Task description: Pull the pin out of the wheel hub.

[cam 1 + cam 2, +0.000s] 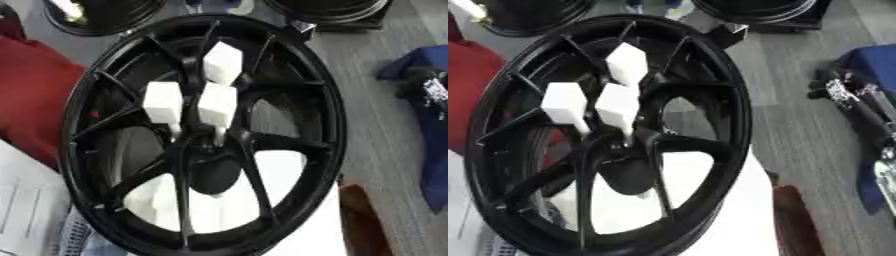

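**Q:** Where are the hands?

**A:** The left hand is out of view. At the right edge, a black and silver shape looks like the right hand (839, 90), lying against a blue cloth (877, 62), well apart from the work. I cannot tell whether it is open or closed. It holds nothing of the task.

**Q:** And the thing to be pulled?

**A:** A black wheel hub (335, 130) fills the middle of both views, standing tilted on a white surface (302, 235). 3 white block-headed pins stick out near its centre, among the spokes: the upper pin (223, 62), the left pin (163, 101) and the middle pin (217, 104). The left and middle pins sit just beside each other. Thin white stems run from them down toward the centre.

**Q:** How should the pull go?

**A:** No pin is out yet, so I judge the reach has not begun. The hand should close round 1 block only. The left pin stands freest, so it seems the easiest start. Pull straight along the stem, since a sideways tug could jam it or tip the leaning hub. Approach from the front, clear of the spokes.
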### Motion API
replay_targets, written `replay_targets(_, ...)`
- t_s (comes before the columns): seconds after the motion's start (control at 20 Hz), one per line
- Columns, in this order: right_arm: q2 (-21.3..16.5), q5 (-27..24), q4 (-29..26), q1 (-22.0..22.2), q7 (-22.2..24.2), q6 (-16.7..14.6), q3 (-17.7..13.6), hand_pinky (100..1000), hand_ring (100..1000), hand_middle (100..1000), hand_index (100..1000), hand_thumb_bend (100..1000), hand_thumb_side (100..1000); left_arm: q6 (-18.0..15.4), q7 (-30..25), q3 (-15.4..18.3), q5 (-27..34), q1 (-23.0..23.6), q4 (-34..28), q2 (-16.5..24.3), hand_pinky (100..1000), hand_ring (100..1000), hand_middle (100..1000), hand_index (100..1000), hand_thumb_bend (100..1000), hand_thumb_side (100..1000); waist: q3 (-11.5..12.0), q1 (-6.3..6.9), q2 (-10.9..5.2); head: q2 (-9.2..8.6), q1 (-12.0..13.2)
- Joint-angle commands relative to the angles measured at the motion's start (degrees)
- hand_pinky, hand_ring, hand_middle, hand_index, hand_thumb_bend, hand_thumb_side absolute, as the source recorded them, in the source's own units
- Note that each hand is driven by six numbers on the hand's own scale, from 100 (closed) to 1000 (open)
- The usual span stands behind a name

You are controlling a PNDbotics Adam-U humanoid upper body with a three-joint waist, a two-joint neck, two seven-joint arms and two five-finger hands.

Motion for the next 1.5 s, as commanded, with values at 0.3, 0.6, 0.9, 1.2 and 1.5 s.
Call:
replay_targets(0.3,-1.9,-0.93,-1.21,-0.25,-1.0,-0.31,-1.43,976,721,664,801,100,628,1.24,7.95,10.27,-0.83,10.22,7.52,9.28,734,610,469,601,369,102,1.43,-0.85,-2.44,-0.31,-1.59)
replay_targets(0.6,-1.75,-1.43,-1.17,-0.67,-1.05,-0.24,-1.4,975,722,664,801,100,627,-0.53,12.66,11.97,0.41,19.72,5.7,9.65,797,789,734,836,571,663,1.75,-1.14,-2.8,-0.3,-1.52)
replay_targets(0.9,-1.76,-2.01,-1.15,-1.22,-0.7,-0.13,-1.05,975,722,664,801,100,617,-0.35,17.07,14.24,3.46,26.4,0.45,9.09,778,744,655,777,465,597,1.25,-1.26,-3.55,-0.12,-1.18)
replay_targets(1.2,-1.72,-2.65,-1.18,-1.69,-0.55,-0.1,-0.95,975,721,663,801,100,599,4.09,22.74,17.83,8.35,27.75,-5.29,4.73,753,703,601,727,385,559,1.27,-1.45,-4.31,-0.01,-0.69)
replay_targets(1.5,-1.83,-3.39,-1.44,-2.76,-0.19,-0.19,-0.6,975,722,663,801,100,588,9.93,28.61,21.09,14.2,31.85,-12.6,-4.35,742,693,592,719,371,578,1.05,-1.68,-4.76,0.08,-0.33)
